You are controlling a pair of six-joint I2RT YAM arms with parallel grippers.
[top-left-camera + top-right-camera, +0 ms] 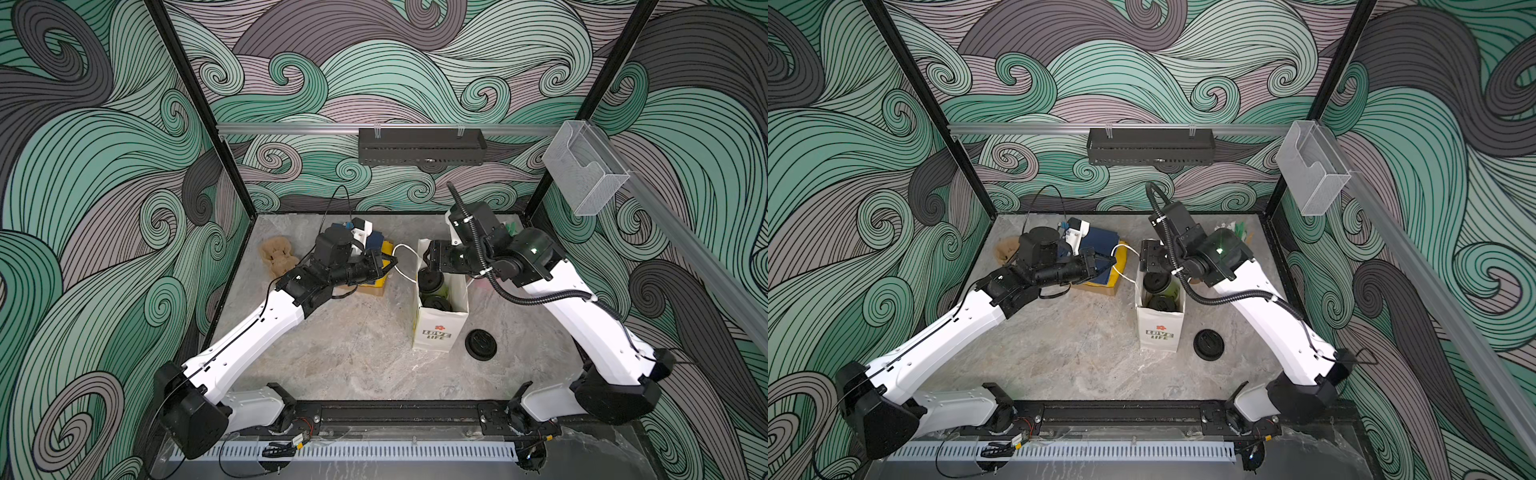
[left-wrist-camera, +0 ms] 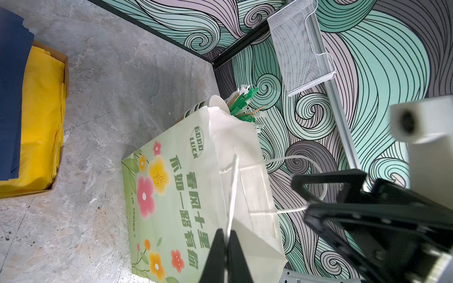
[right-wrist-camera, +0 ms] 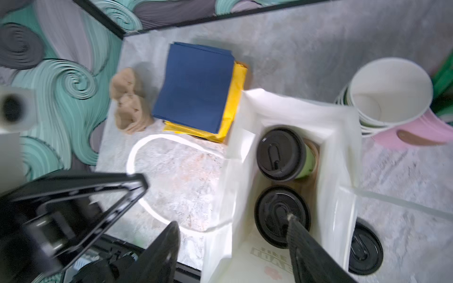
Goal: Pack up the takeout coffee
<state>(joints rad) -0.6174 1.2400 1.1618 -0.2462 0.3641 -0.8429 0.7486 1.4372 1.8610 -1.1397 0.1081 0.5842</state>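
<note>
Two lidded takeout coffee cups stand inside the white paper bag [image 1: 436,332] [image 3: 343,171]. The far cup [image 3: 282,154] [image 1: 430,282] leans a little and shows its olive-green side. Of the near cup [image 3: 282,215] [image 1: 436,302] only the black lid shows. My right gripper [image 3: 232,220] [image 1: 432,266] hangs open over the bag's mouth, with one finger above the near lid and the other outside the bag's wall; it holds nothing. My left gripper [image 2: 226,231] [image 1: 392,262] is shut on the bag's white cord handle [image 2: 232,186], left of the bag.
A loose black lid [image 1: 481,344] [image 3: 365,252] lies on the table right of the bag. Blue and yellow napkins [image 3: 196,85] in a low cardboard box sit behind the left gripper, next to a crumpled brown thing [image 1: 276,257]. A stack of lidless cups [image 3: 389,93] stands at the back right.
</note>
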